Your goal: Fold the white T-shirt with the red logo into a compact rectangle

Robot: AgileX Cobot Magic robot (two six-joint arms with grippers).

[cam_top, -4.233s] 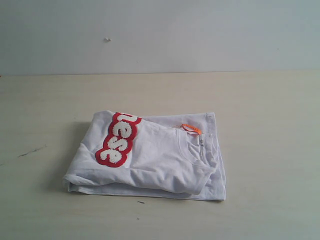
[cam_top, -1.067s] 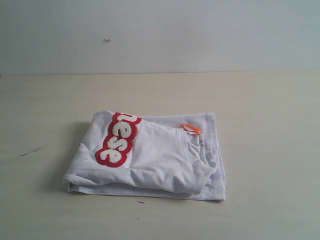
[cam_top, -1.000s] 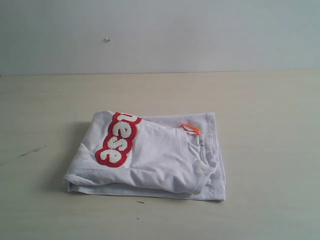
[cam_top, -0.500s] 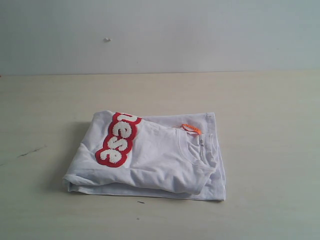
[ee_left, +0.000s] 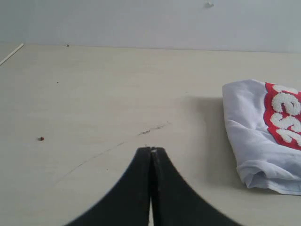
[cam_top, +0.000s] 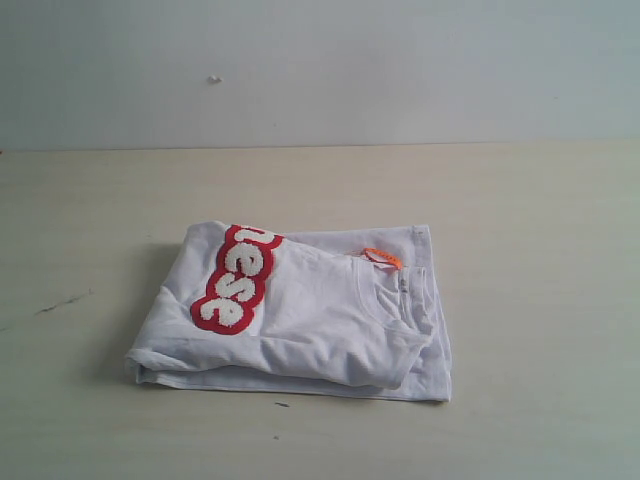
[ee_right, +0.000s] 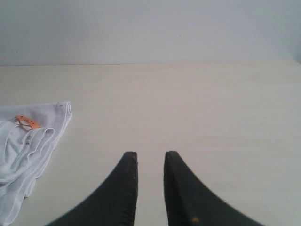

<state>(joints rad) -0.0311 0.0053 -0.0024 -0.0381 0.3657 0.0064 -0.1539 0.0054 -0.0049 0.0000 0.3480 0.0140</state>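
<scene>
The table (cam_top: 540, 200) bears the shirt (cam_top: 320, 310) near its middle as a folded, roughly rectangular stack. The logo (cam_top: 236, 280) lies on top, the orange tag (cam_top: 382, 257) by the collar. Folding looks all but done. At most, the next move is a light tidy where the lower layer pokes out. The left gripper (ee_left: 151, 155) hangs apart from the logo end, jaws pressed together on nothing. The right gripper (ee_right: 150, 160) hangs apart from the collar end, jaws slightly parted, empty.
</scene>
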